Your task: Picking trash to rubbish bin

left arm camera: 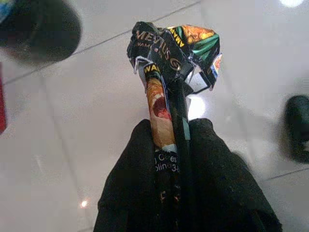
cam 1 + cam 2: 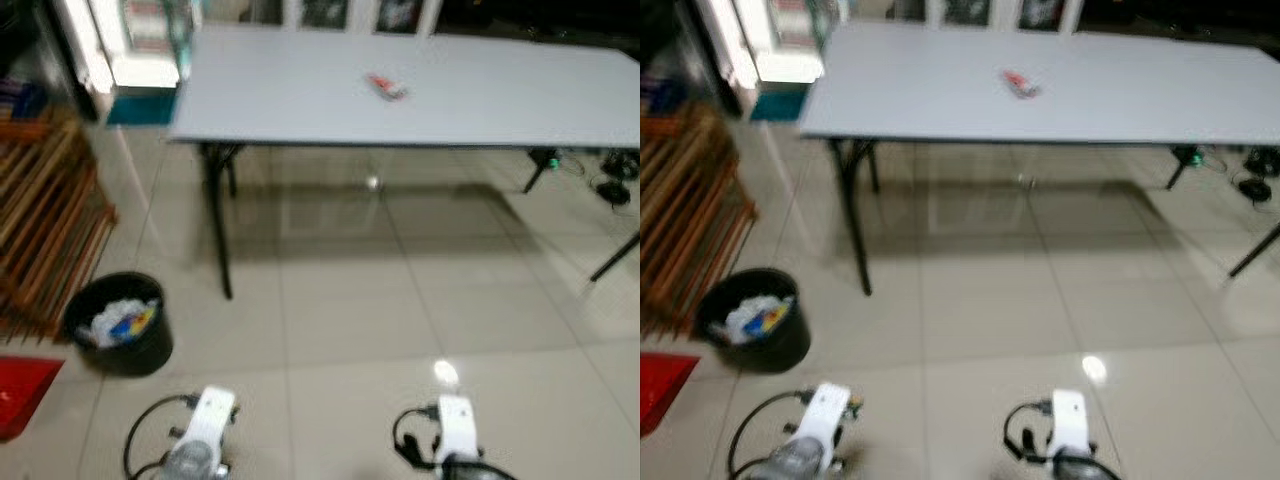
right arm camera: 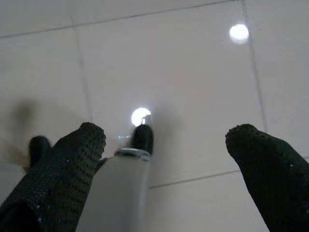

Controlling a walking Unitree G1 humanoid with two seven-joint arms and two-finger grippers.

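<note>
My left gripper is shut on a crumpled, colourful snack wrapper, whose bunched end sticks out past the fingertips above the tiled floor. The black rubbish bin stands on the floor ahead to my left, with white and coloured trash inside, and its dark rim also appears in the left wrist view. A small red piece of trash lies on the grey table. My right gripper hangs open over bare tiles with nothing between its fingers.
A wooden slatted rack stands at the left beside the bin, with a red mat on the floor in front of it. The table's black legs and some cables at the far right stand on the pale tiles.
</note>
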